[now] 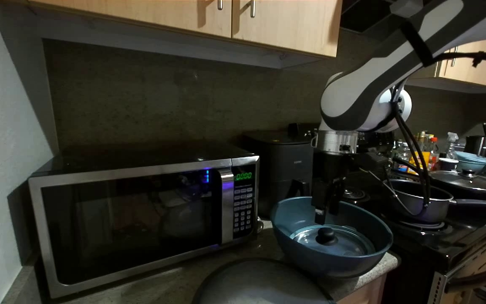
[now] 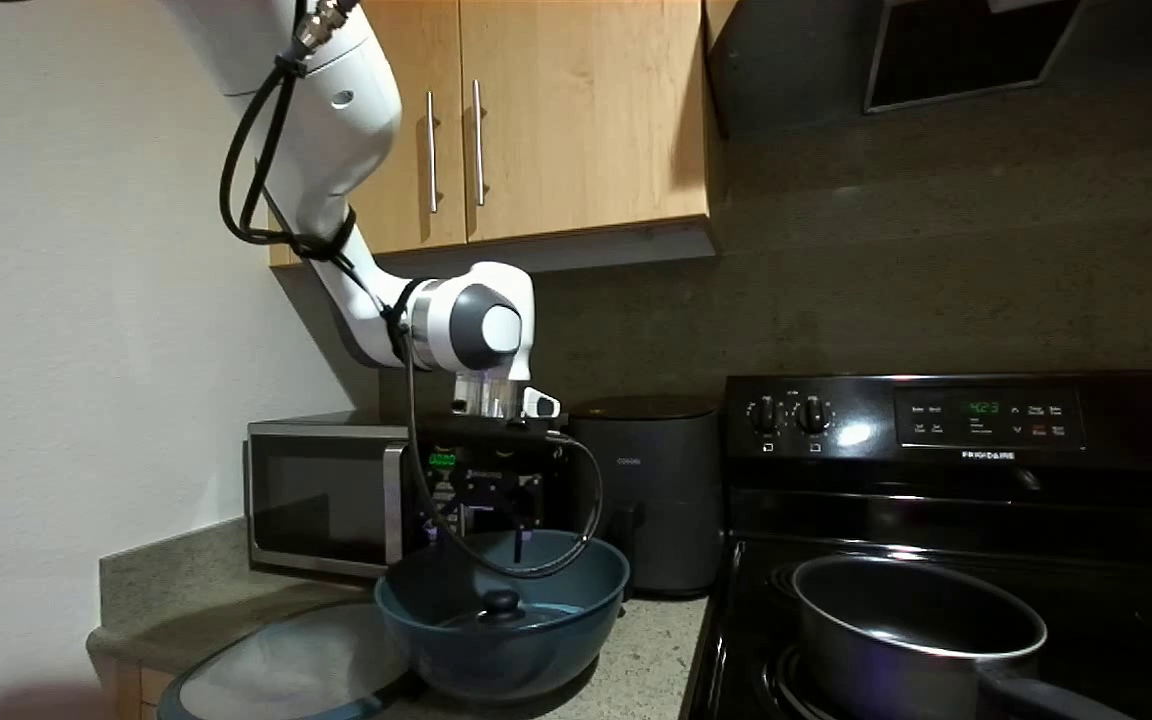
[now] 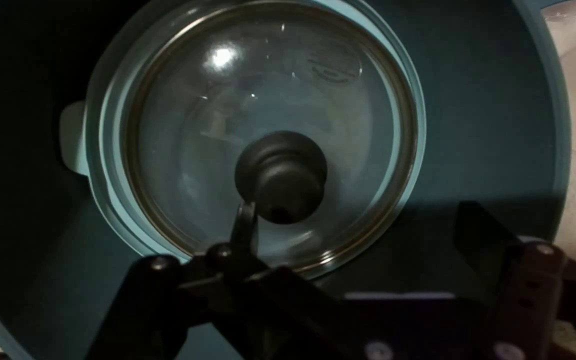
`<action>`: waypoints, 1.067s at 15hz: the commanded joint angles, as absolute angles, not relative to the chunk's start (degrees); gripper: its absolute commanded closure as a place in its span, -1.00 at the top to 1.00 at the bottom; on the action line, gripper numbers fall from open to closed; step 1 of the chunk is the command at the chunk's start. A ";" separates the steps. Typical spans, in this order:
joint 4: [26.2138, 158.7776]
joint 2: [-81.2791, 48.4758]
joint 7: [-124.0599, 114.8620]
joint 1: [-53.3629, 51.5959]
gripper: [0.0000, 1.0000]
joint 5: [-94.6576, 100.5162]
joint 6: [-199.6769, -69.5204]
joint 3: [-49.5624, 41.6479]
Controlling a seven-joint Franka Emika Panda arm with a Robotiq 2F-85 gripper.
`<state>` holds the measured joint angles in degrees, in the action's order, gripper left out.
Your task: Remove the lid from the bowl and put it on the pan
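The round glass lid (image 1: pixel 350 242) with its black knob (image 3: pixel 283 170) lies inside the wide blue bowl (image 1: pixel 331 261), low within its walls. In the wrist view the lid (image 3: pixel 288 100) covers a smaller light-blue dish (image 3: pixel 73 137) with a side tab. Above the lid, pointing down into the bowl (image 2: pixel 506 665), my gripper (image 2: pixel 476 540) stands open and holds nothing. Seen from the wrist, the knob is beside the left fingertip, inside the gap of the gripper (image 3: pixel 358 205); both exterior views show the fingertips higher than the knob. The grey pan (image 2: pixel 886 670) sits on the stove, uncovered.
A larger domed lid (image 2: pixel 296 660) lies on the counter against the bowl. The microwave (image 1: pixel 141 219) and a black air fryer (image 1: pixel 289 164) stand behind. The pan's handle (image 1: pixel 483 204) sticks out over the stove (image 1: pixel 420 245). Beyond it is a lidded skillet (image 1: pixel 471 183).
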<state>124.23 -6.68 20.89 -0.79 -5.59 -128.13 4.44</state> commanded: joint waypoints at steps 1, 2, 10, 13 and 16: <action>125.02 -6.56 20.25 0.12 1.00 -7.32 -126.28 3.04; 125.06 -6.79 20.32 0.32 1.00 -7.97 -125.91 2.67; 122.99 -11.38 21.80 0.95 1.00 -8.63 -126.26 2.02; 123.38 -10.95 20.77 0.75 1.00 -7.19 -125.93 2.08; 122.65 -11.91 23.11 1.00 1.00 -7.76 -126.18 2.50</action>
